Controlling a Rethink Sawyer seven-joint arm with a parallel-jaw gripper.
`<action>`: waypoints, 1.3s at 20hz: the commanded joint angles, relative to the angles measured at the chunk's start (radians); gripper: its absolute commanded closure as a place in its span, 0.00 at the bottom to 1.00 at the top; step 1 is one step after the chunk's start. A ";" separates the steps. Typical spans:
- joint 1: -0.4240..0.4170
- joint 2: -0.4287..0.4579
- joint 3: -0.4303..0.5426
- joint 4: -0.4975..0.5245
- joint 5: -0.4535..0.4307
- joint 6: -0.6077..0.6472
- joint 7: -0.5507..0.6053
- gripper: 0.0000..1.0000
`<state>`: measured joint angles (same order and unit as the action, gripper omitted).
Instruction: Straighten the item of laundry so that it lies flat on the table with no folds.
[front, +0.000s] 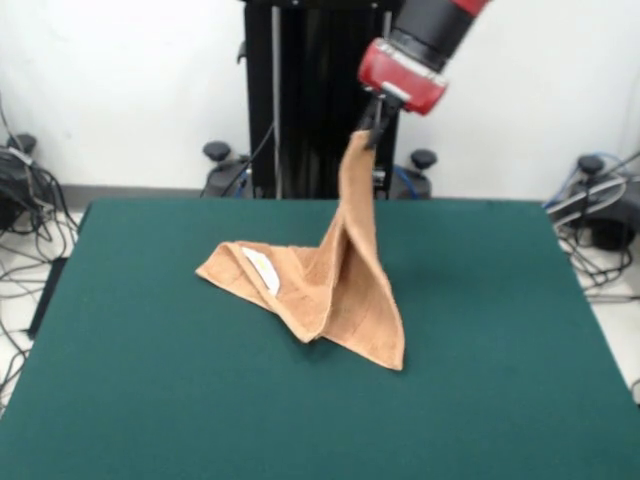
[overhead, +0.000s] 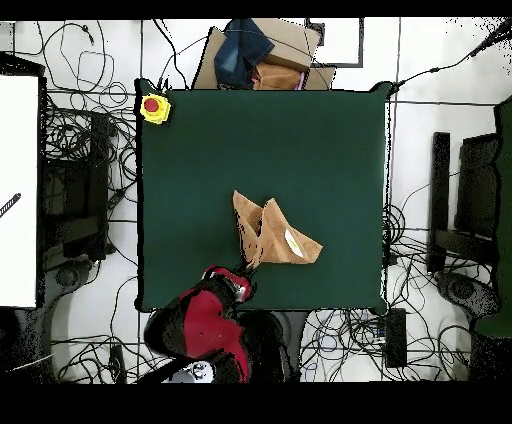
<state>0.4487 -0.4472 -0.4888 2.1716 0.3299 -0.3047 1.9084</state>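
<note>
The item of laundry (front: 340, 285) is an orange-tan towel with a white tag (front: 263, 270). One corner is pulled up high into a peak, and the rest drapes down in folds onto the green table (front: 140, 380). My gripper (front: 372, 128) is shut on that raised corner, well above the table's far middle. In the overhead view the towel (overhead: 272, 235) lies crumpled a little below the table's (overhead: 200, 150) middle, with the gripper (overhead: 243, 270) at its lower left end.
A yellow box with a red button (overhead: 154, 107) sits on the table's corner in the overhead view. A cardboard box with blue cloth (overhead: 258, 55) stands beyond the table's edge. Cables and equipment lie on the floor all round.
</note>
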 joint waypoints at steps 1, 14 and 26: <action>0.098 0.010 0.119 0.022 0.212 0.141 0.313 1.00; -0.017 0.023 0.145 0.026 0.146 0.002 0.276 0.00; -0.172 -0.307 0.415 0.240 0.083 0.223 0.355 0.00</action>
<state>0.3649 -0.4998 -0.3616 2.2377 0.4148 -0.2906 1.9084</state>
